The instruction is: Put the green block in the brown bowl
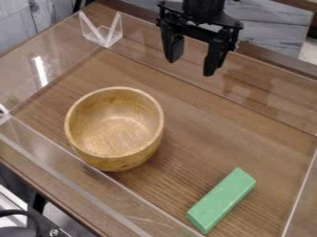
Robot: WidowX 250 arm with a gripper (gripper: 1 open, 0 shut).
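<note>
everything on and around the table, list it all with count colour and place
bowl: 1, light brown, left part of the table, near side
block: 1, green, near edge of the table, right of the bowl
table: 1, brown wood, under the bowl and block
clear angular thing: 1, see-through, far left part of the table
cables: black, bottom left corner, off the table
arm with pincer: 1, black, above the far side of the table, pincer open
</note>
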